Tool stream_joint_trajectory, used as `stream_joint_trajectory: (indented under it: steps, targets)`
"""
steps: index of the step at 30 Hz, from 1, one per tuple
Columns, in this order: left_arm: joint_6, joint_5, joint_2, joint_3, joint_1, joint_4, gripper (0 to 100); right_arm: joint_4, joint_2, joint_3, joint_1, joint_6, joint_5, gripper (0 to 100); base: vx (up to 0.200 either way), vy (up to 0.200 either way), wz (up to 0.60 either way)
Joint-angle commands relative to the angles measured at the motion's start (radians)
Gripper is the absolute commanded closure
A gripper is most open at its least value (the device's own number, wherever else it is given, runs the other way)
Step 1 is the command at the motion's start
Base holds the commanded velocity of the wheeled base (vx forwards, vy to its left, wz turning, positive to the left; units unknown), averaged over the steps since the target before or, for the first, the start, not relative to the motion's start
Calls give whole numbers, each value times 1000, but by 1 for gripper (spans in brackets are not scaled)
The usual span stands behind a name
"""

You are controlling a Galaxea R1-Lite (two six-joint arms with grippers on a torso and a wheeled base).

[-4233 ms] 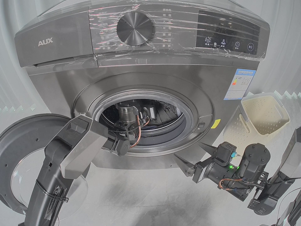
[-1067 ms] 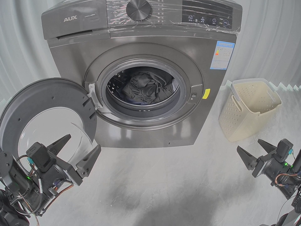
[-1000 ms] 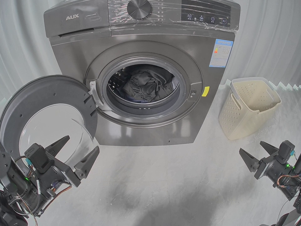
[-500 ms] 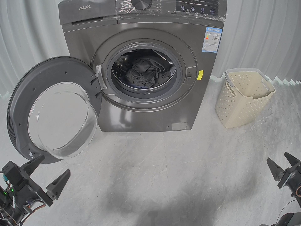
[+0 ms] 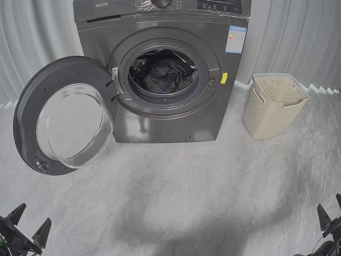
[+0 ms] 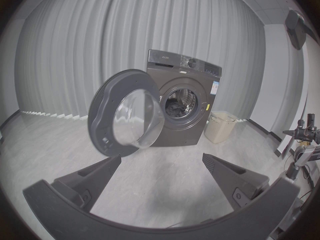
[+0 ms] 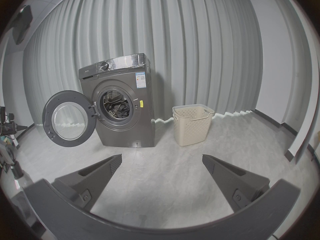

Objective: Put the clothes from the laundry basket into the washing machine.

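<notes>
clothes (image 5: 163,77) are lying bunched inside the washing machine (image 5: 160,128), at 12 o'clock | door (image 5: 53,75) is hanging wide open at 10 o'clock | laundry basket (image 5: 270,114) is standing near the machine at 2 o'clock | left gripper (image 5: 33,213) is hovering at 7 o'clock, jaws spread, holding nothing | right gripper (image 5: 329,203) is hovering at 5 o'clock, jaws apart, holding nothing

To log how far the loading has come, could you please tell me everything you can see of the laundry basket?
The basket is cream-coloured, plastic by its look, roughly rectangular and open-topped, with a thick rim, handle slots near the rim and walls dotted with small holes. It stands upright on the grey floor to the right of the washer, apart from it. The part of its inside that shows holds no clothes. Only the floor touches it.
</notes>
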Motion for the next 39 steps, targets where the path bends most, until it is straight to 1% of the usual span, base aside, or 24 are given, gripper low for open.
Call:
stream_joint_trajectory:
  steps: [1, 3, 5, 6, 8, 10, 11, 13, 14, 15, 17, 18, 19, 20, 21, 22, 24, 27, 29, 30, 31, 32, 33, 39]
  targets:
    - [-7, -45, -243, 18, 160, 162, 0, 79, -163, 16, -156, -122, -11, 0, 0, 0, 0]
    - [-14, -47, -244, 18, 192, 161, 0, 86, -218, 16, -165, -143, 66, 0, 0, 0, 0]
    - [6, -38, -244, 18, 195, 159, 0, 84, -218, 16, -167, -114, 164, 0, 0, 0, 0]
    - [19, -22, -244, 18, 195, 159, 0, 83, -218, 16, -165, -109, 190, 0, 0, 0, 0]
    - [29, 22, -244, 15, 195, 153, 0, 90, -218, 16, -165, -82, 156, 0, 0, 0, 0]
    - [12, 60, -243, 15, 193, 167, 0, 96, -218, 16, -165, -57, 53, 0, 0, 0, 0]
    - [0, 65, -243, 15, 193, 169, 0, 99, -218, 14, -165, -34, 18, 0, 0, 0, 0]
    - [0, 62, -243, 15, 193, 167, 0, 104, -218, 13, -165, 4, 56, 0, 0, 0, 0]
    - [11, 33, -244, 18, 192, 165, 0, 133, -218, 17, -165, -2, 153, 0, 0, 0, 0]
    - [29, -25, -244, 18, 192, 167, 0, 148, -218, 14, -165, -30, 191, 0, 0, 0, 0]
    - [2, -165, -243, 16, 192, 169, 0, 178, -216, 3, -165, -42, 187, 0, 0, 0, 0]
    - [2, -165, -243, 16, 192, 169, 0, 178, -216, 3, -165, -42, 187, 0, 0, 0, 0]
    - [-15, -153, -244, 18, 195, 164, 0, 181, -215, 2, -168, -40, 173, 0, 0, 0, 0]
    - [-9, -91, -244, 18, 195, 165, 0, 175, -215, 3, -168, -42, 168, 0, 0, 0, 0]
    - [-9, -78, -244, 18, 195, 167, 0, 175, -215, 3, -168, -42, 168, 0, 0, 0, 0]
    - [23, 110, -243, 18, 195, 170, 0, 173, -215, 5, -168, -42, 165, 0, 0, 0, 0]
    - [77, 214, -243, 18, 195, 170, 0, 175, -215, 5, -168, -45, 165, 0, 0, 0, 0]
    - [89, 200, -243, 18, 219, 170, 0, 173, -215, 5, -168, -45, 167, 0, 0, 0, 0]
    - [100, 175, -263, 16, 267, 173, 0, 173, -215, 5, -168, -45, 178, 0, 0, 0, 0]
    - [106, 106, -307, 15, 319, 178, 0, 171, -215, 5, -168, -45, 178, 0, 0, 0, 0]
    - [95, 88, -321, 13, 310, 182, 0, 173, -215, 5, -168, -45, 178, 0, 0, 0, 0]
    - [86, 45, -332, 8, 293, 195, 0, 171, -216, 5, -168, -43, 178, 0, 0, 0, 0]
    - [100, 21, -330, 7, 287, 207, 0, 170, -216, 5, -167, -43, 176, 0, 0, 0, 0]
    - [106, 11, -330, 5, 289, 213, 0, 171, -216, 5, -167, -45, 178, 0, 0, 67, 0]
